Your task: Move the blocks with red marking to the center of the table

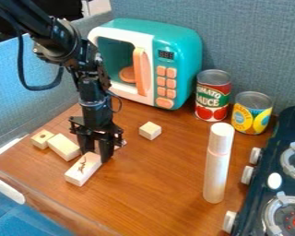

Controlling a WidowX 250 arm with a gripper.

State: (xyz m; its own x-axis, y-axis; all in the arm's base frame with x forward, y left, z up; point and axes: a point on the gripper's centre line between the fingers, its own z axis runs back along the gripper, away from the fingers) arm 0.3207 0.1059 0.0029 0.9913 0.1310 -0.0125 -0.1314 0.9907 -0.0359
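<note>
Wood-brown counter (pixel 150 198), black arm (pixel 91 94) down from the upper left, 1 marked block (pixel 82 169) under the tool (pixel 95 155).
Along the back, a teal and white toy microwave (pixel 178 46) with orange handle and buttons; at the right edge, part of a dark toy stove (pixel 270 159) with pale knobs; upright near the stove, a pale cylinder (pixel 216 168); right of the microwave, 2 upright cans, 1 red and green (pixel 213 94), 1 yellow and blue (pixel 253 113); tool low, 2 fingers apart, at the far end of the marked block, contact hard to tell; that block flat, dark marking upward, left of the counter's center; just beside the tool on its left, 1 plain oblong block (pixel 63 147); next to that, 1 block with a round hole (pixel 41 138); in front of the microwave, 1 small plain block (pixel 150 130).
</note>
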